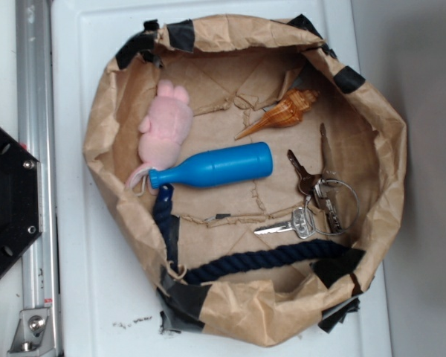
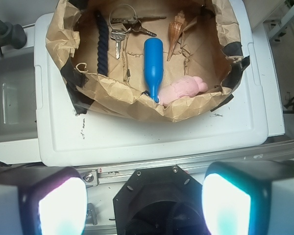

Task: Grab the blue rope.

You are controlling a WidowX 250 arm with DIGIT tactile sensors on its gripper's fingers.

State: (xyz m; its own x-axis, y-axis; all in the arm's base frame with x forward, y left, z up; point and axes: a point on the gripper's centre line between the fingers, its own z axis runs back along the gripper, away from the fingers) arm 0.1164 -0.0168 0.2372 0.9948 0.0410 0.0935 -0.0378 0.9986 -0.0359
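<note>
**One rope to reach: approach and grip**

One target applies to this step: the blue rope (image 1: 271, 259), a dark twisted cord lying inside the brown paper bag (image 1: 104, 123). In the exterior view it runs along the near wall of the bag and bends up the left side toward the neck of the blue bottle (image 1: 215, 166). In the wrist view the same rope (image 2: 103, 41) shows as a straight dark strand at the left of the bag, just beside the keys (image 2: 118, 35).

The claw (image 2: 144, 196) hangs well apart from the bag, above the base rail at the edge of the white table (image 2: 152, 132). Its two fingers (image 2: 56, 203) stand spread wide with nothing between them.

Recommended procedure:

1. Travel over the bag rim before descending; the crumpled paper wall stands higher than the rope.
2. Aim for the middle of the long straight run, where the rope lies clear of other items.
3. Turn the claw so the fingers straddle the strand across its width.
4. Keep away from the key ring and the bottle neck, both near the rope.
5. Descend until the fingertips reach the bag floor, then close.

Caution: the rope rests close against the paper wall; a finger may catch the fold. The shell (image 1: 282, 113) lies far from the rope and needs no allowance.
</note>
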